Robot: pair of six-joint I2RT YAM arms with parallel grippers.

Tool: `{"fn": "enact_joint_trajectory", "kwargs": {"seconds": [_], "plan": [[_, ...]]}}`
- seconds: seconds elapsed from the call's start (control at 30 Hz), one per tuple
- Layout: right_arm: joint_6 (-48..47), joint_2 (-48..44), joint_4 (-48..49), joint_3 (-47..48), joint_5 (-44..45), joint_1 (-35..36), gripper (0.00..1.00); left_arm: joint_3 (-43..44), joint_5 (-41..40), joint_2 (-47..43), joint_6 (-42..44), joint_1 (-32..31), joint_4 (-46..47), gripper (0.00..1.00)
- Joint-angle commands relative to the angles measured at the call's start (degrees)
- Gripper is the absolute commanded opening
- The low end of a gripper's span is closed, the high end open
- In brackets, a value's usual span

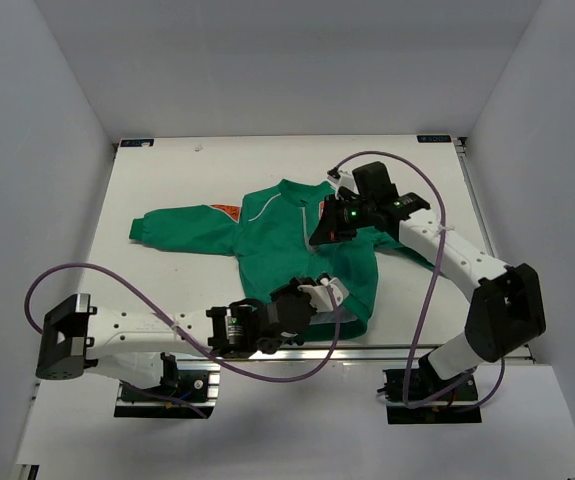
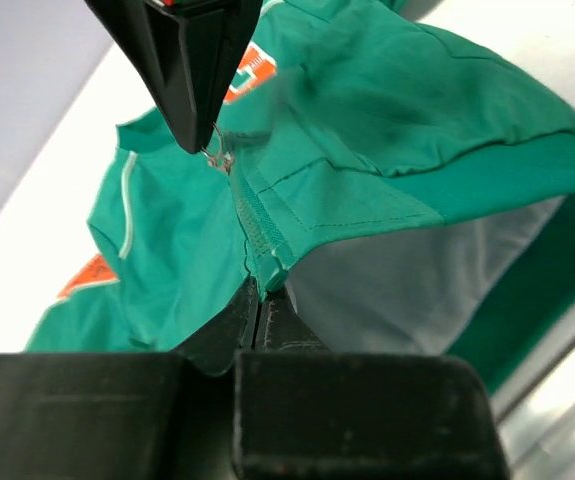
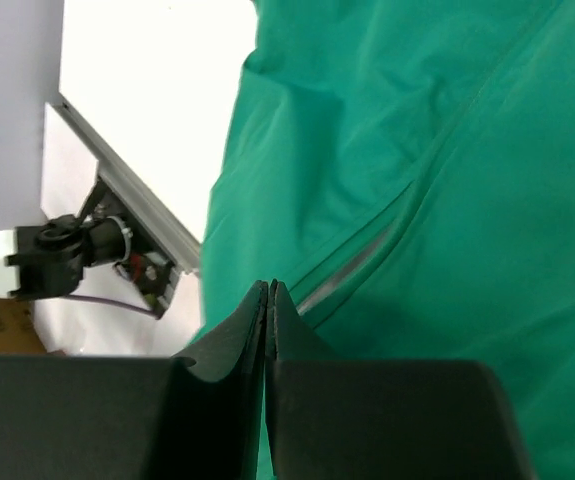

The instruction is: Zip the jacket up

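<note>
The green jacket lies on the white table, its front held up by my grippers, with its collar at the far side and its hem towards me. My left gripper is shut on the bottom end of the zipper at the hem, where pale grey lining shows. My right gripper is shut over the zipper line about halfway up the front. In the left wrist view its fingertips pinch the small metal zipper pull. The zipper teeth between the two grippers look closed. The orange chest patch sits behind the right fingers.
The jacket's left sleeve with an orange patch stretches out to the left. An aluminium rail runs along the table's near edge, just below the hem. Grey walls enclose the table on three sides. Purple cables loop from both arms.
</note>
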Motion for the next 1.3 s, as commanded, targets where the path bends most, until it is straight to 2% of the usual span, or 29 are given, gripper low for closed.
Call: {"fn": "enact_joint_trajectory", "kwargs": {"seconds": [0.0,0.17,0.23,0.4,0.57,0.7,0.87,0.93,0.97,1.0,1.07,1.17,1.27], "plan": [[-3.7,2.4,6.5,1.5,0.2,-0.9,0.00,-1.4,3.9,-3.8,-8.6,-0.5,-3.4,0.00],[-4.3,10.3,9.1,3.4,-9.7,-2.6,0.00,-3.3,6.5,-6.1,-12.3,-0.5,-4.1,0.00],[-2.8,12.9,15.3,2.6,-14.5,-4.0,0.00,-3.4,6.9,-6.5,-15.0,-0.5,-5.6,0.00],[-3.3,16.0,20.2,4.4,-14.8,-6.2,0.00,-5.0,7.7,-7.2,-19.6,-0.5,-7.2,0.00],[-6.9,18.4,22.1,4.0,-22.0,-8.8,0.00,-6.6,8.2,-8.5,-20.6,-0.5,-5.8,0.00],[-9.2,21.6,22.1,4.8,-23.7,-10.5,0.00,-6.6,10.0,-9.7,-20.7,-0.5,-5.3,0.00],[-10.8,26.1,17.4,15.7,-21.5,-11.7,0.00,-4.4,18.3,-13.0,-25.5,-0.5,-8.8,0.00],[-11.4,28.4,16.1,21.0,-18.5,-12.0,0.00,-2.4,21.4,-14.0,-27.7,-0.5,-13.4,0.00],[-11.8,29.2,14.9,22.7,-17.0,-12.0,0.00,-2.0,21.8,-15.2,-30.0,-0.5,-13.4,0.00],[-11.9,31.6,14.3,24.7,-14.0,-12.4,0.00,-1.5,22.0,-15.8,-30.9,-0.5,-18.2,0.00],[-11.5,34.8,12.9,31.8,-13.4,-13.9,0.00,-0.2,22.8,-17.2,-33.4,-0.5,-21.5,0.00],[-8.3,42.5,13.4,41.0,-14.1,-16.1,0.00,0.2,23.9,-17.4,-35.1,-0.5,-23.0,0.00],[-6.3,45.6,13.9,47.7,-14.0,-17.7,0.00,0.7,24.8,-16.9,-36.2,-0.5,-23.3,0.00]]}}
